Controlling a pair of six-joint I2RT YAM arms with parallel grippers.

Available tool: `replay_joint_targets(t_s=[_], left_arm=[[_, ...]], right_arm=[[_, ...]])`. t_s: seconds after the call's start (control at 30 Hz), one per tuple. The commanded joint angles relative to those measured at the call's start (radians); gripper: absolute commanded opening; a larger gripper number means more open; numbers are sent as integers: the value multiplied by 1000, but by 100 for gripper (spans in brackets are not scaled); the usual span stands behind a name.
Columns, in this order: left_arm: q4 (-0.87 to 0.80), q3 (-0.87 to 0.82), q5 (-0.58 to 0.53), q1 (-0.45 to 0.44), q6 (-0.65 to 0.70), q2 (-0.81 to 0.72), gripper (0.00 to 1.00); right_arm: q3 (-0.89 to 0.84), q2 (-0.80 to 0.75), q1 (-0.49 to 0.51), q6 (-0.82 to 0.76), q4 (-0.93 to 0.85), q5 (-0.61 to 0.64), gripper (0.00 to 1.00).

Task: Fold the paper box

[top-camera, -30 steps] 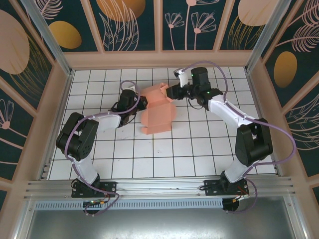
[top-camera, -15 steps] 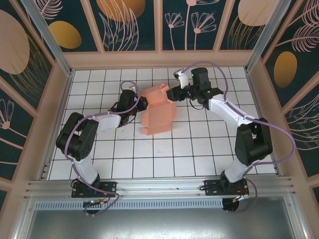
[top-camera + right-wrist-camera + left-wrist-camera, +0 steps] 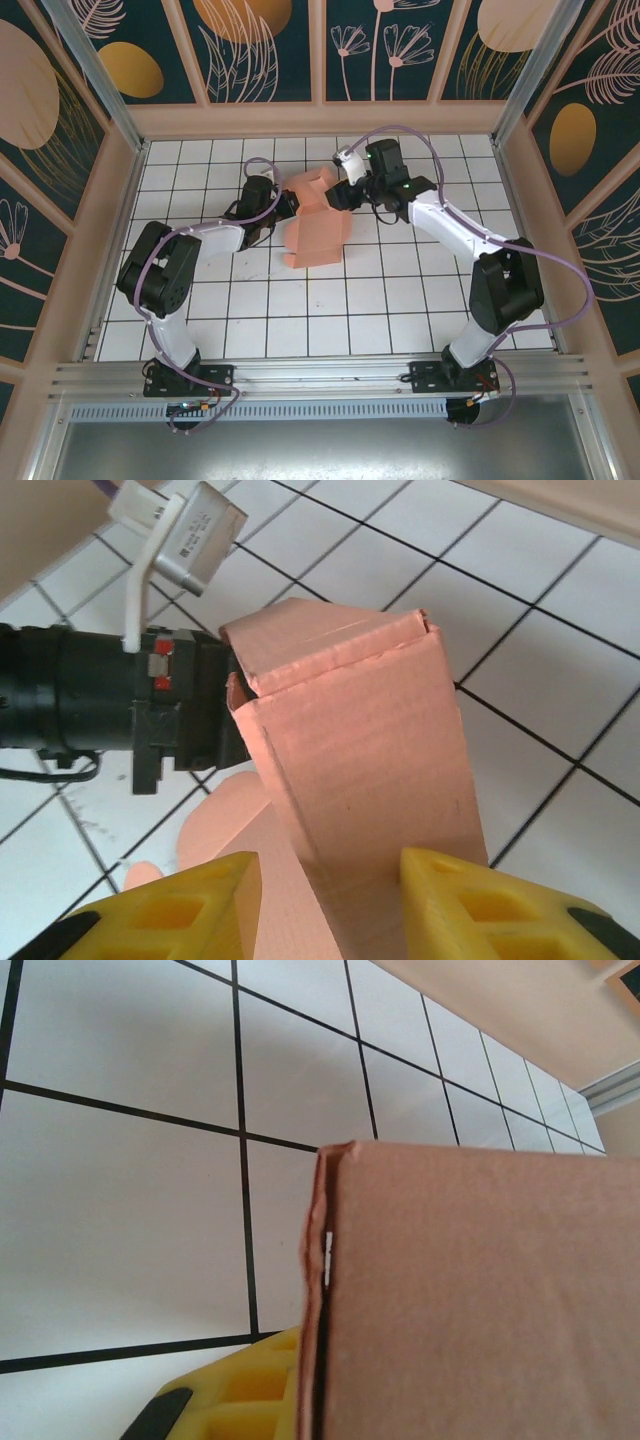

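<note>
The salmon-pink paper box lies partly folded at the middle of the tiled floor, its raised far end pointing toward the back wall. My left gripper is at the box's left side, shut on a card wall. In the left wrist view that wall stands edge-on beside one yellow finger. My right gripper is at the far right corner of the box. Its yellow fingers straddle the upright folded end. The right one touches the card and a gap shows on the left.
The white tiled floor is walled by a peach frame on three sides. The left arm's black wrist and its white camera lie just beyond the box in the right wrist view. Open tiles lie in front of the box.
My right gripper has turned a little, over the far end of the box. The box has hardly moved. The left gripper has kept its hold.
</note>
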Motion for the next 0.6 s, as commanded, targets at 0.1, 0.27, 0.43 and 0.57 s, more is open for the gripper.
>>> replay_joint_targets(t_s=[0.1,0.27,0.43,0.57], left_arm=[[-2,37,28,1,-15,16,0],[-4,37,30,1,-13,14,0],[-6,36,34,2,-13,11,0],[-6,33,37,2,-13,5,0]], right_arm=[[18,-7,90,-20,56,327,35],[10,-3,112,-30,79,375,24],[10,22,130,-31,84,418,25],[22,47,153,-26,98,510,25]])
